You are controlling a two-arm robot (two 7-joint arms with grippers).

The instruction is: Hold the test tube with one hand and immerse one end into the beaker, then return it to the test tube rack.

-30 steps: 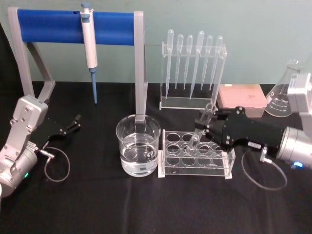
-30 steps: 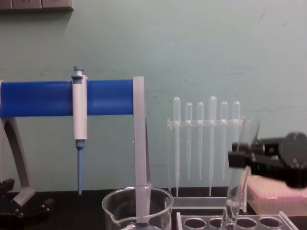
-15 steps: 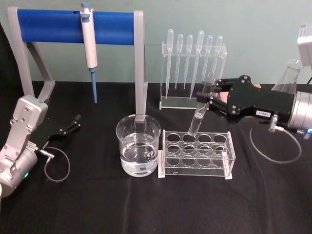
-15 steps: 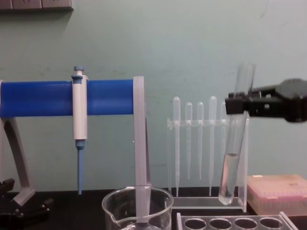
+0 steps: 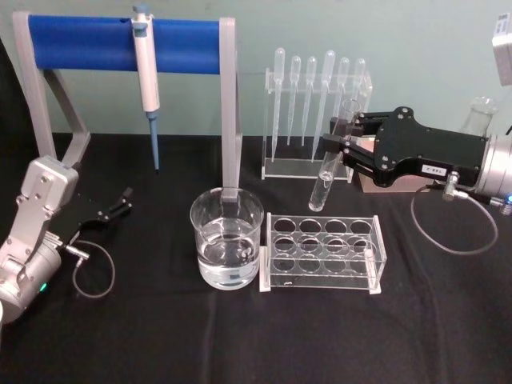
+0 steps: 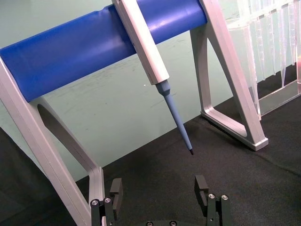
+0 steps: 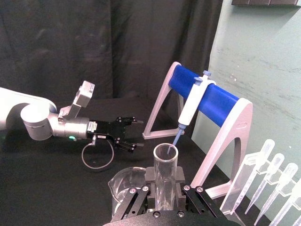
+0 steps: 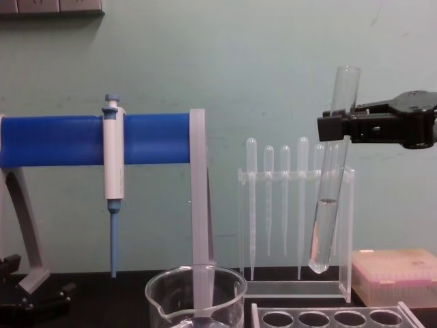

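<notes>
My right gripper [image 5: 339, 146] is shut on the upper part of the test tube [image 5: 324, 182], which hangs slightly tilted in the air behind and above the clear tube rack [image 5: 320, 252]. In the chest view the test tube [image 8: 326, 225] has clear liquid in its lower part and its rounded bottom is well above the rack [image 8: 328, 318]; the right gripper [image 8: 334, 128] grips it near the rim. The beaker [image 5: 227, 240], partly filled with clear liquid, stands left of the rack. My left gripper [image 5: 124, 200] rests open on the black table at the far left.
A blue-barred stand [image 5: 120, 44] with a hanging white-and-blue pipettor [image 5: 146, 72] rises behind the beaker. A rack of plastic pipettes [image 5: 316, 120] stands behind the tube. A pink box [image 8: 392, 273] and a glass flask [image 5: 480, 120] sit at the back right.
The right gripper has lifted the test tube up out of the rack and a little toward the back. The left arm has not moved.
</notes>
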